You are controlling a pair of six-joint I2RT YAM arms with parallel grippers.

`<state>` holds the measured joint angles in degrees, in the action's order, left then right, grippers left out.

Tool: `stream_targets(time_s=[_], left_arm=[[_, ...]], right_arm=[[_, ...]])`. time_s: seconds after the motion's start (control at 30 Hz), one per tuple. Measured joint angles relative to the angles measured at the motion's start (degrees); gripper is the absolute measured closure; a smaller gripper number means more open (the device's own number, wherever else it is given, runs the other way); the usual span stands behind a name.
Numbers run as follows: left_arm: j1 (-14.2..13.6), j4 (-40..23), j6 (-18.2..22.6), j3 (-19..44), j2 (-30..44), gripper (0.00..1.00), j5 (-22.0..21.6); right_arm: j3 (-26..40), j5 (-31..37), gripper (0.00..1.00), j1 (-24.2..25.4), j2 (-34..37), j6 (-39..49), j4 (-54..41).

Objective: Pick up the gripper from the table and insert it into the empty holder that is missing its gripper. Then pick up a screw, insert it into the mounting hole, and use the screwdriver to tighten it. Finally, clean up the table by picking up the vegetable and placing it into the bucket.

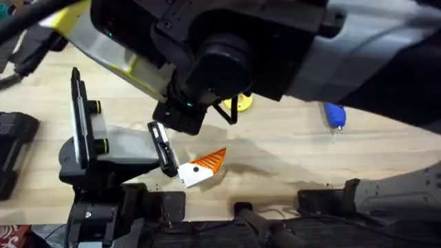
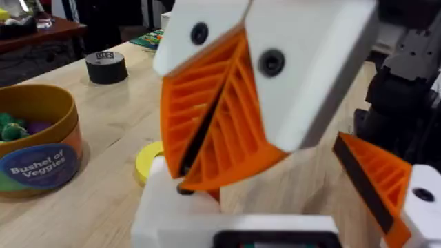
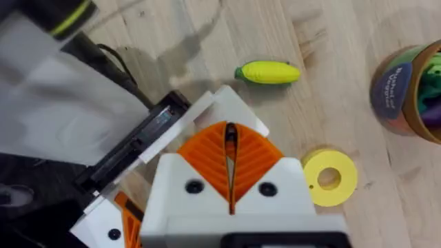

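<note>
Right pincer (image 3: 231, 165) clenched pad to pad, contents unclear. Left pincer (image 1: 200, 169) splayed, filled holder (image 2: 165, 213) beneath. Best: align squarely, descend slowly.

the right arm looms large and dark across the top of the overhead frame; right gripper (image 3: 231, 155) pads pressed together over the left gripper (image 1: 200, 167).

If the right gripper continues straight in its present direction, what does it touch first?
Probably the white plastic mount of the other arm, just beyond the right gripper; its orange ribbed pads look closed. Depth is unclear.
</note>
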<state>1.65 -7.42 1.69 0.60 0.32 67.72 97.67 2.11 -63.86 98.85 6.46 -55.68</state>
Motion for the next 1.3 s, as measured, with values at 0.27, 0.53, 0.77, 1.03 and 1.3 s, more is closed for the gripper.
stream_targets(time_s=[0.27,0.53,0.77,1.03,1.3], left_arm=[[0.00,0.00,-0.04,0.02,0.00,0.015,0.00],[0.00,0.00,-0.24,0.02,0.00,0.015,-0.02],[0.00,0.00,-0.18,0.00,0.00,0.015,0.00],[0.00,0.00,-0.16,0.01,-0.01,0.016,0.04],[0.00,0.00,-0.15,0.02,0.00,0.015,0.04]], right_arm=[[-0.02,0.11,0.516,0.00,0.00,0.00,-0.02],[-0.02,2.43,0.005,1.29,-0.33,0.22,0.02],[-0.02,2.49,0.005,1.40,-0.63,0.22,0.22],[-0.22,1.22,0.005,2.04,-4.03,0.21,0.55],[-0.72,1.18,0.004,7.69,-13.26,0.20,0.54]])
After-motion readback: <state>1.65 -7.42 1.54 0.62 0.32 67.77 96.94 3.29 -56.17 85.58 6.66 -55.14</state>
